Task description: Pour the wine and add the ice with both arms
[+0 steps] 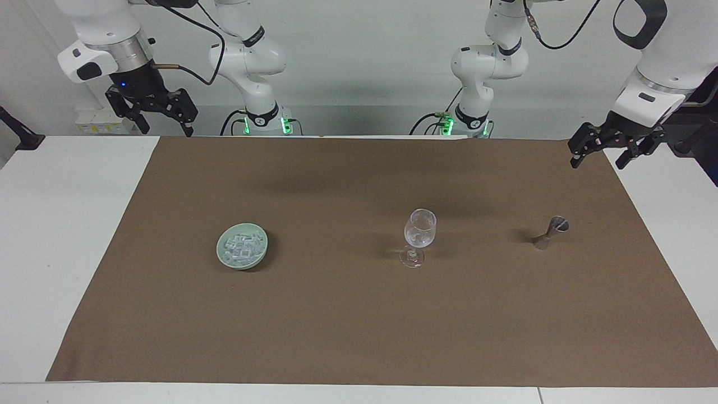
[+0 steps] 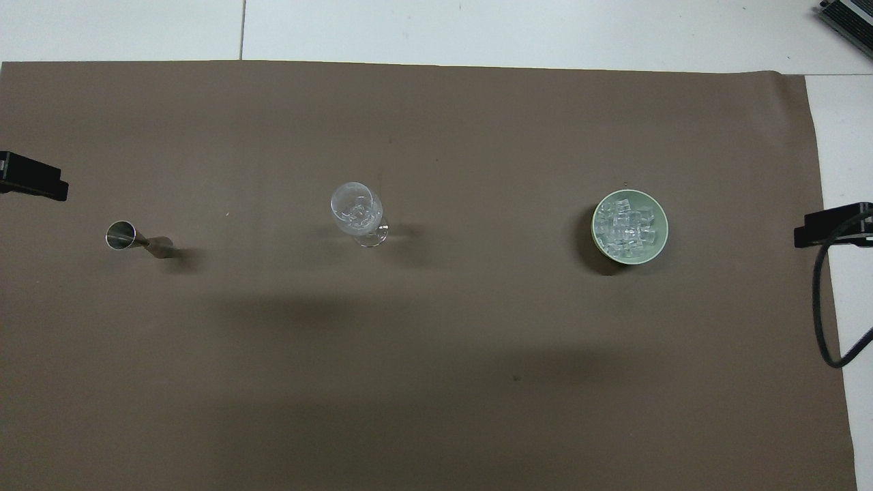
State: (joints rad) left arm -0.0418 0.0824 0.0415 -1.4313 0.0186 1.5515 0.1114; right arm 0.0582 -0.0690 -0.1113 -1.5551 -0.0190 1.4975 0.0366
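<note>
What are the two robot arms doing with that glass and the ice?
Nothing is being held. The right gripper and left gripper both hang open in the air at the table's ends. On the brown mat stand a green bowl of ice, a stemmed glass and a small metal measuring cup.

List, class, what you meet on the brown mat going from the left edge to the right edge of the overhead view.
Jigger → wine glass → green bowl of ice.
</note>
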